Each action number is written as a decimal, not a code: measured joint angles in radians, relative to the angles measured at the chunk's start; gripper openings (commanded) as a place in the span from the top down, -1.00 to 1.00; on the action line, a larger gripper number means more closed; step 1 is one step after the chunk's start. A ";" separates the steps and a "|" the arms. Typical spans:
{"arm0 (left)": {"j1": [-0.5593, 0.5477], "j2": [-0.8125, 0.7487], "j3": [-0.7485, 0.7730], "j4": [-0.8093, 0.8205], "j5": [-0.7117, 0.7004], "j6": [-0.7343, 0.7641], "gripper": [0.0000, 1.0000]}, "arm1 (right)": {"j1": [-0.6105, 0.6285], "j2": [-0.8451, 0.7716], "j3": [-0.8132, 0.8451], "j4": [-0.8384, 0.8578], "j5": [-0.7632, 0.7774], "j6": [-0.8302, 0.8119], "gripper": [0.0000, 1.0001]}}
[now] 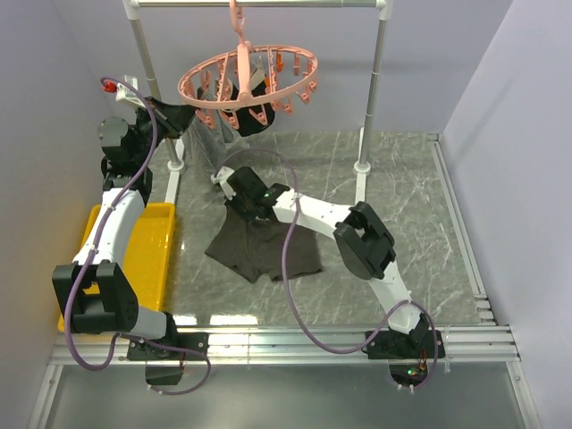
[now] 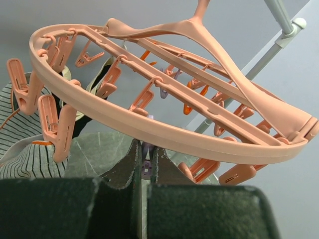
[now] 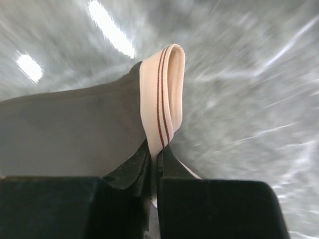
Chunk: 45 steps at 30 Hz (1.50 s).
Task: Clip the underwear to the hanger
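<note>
A round salmon-pink plastic drying hanger (image 1: 243,64), a ring with many small clip pegs, a crossbar and a top hook, hangs from a white metal rail (image 1: 259,4) over the far edge of a grey marble-patterned table (image 1: 402,179). A black garment (image 1: 259,114) and a light grey striped cloth (image 1: 207,138) hang from pegs on the ring's far side.

The dark grey-brown boxer briefs with a beige elastic waistband (image 1: 265,250) lie spread flat near the middle of the table, below and in front of the hanger and apart from it. The right hand (image 3: 155,157) is down at their far left corner. It is closed on the waistband, which stands up from its fingertips as a folded loop with two thin red lines along it. The rest of the briefs rests on the table.

The left hand (image 2: 146,162) is raised beside the left of the ring, just under its rim, with its fingers pressed together. A small lilac piece shows in the slit between them; whether it is held cannot be told.

A yellow rectangular plastic tray (image 1: 156,241) sits along the left edge of the table. The left arm crosses over it and hides much of its inside, so its contents cannot be made out.
</note>
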 measured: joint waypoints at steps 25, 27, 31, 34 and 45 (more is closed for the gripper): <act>-0.015 -0.037 0.005 -0.092 -0.023 0.095 0.99 | 0.123 -0.207 0.156 0.027 0.096 -0.173 1.00; -0.018 -0.042 0.005 -0.095 -0.023 0.101 0.99 | 0.119 -0.207 0.180 0.023 0.114 -0.160 1.00; -0.022 -0.046 0.005 -0.097 -0.022 0.114 0.99 | 0.108 -0.203 0.226 -0.009 0.148 -0.133 1.00; -0.023 -0.046 0.005 -0.108 -0.022 0.121 0.99 | 0.090 -0.189 0.272 -0.027 0.168 -0.118 1.00; -0.036 -0.052 0.005 -0.133 -0.022 0.139 0.99 | 0.046 -0.177 0.320 -0.048 0.193 -0.100 1.00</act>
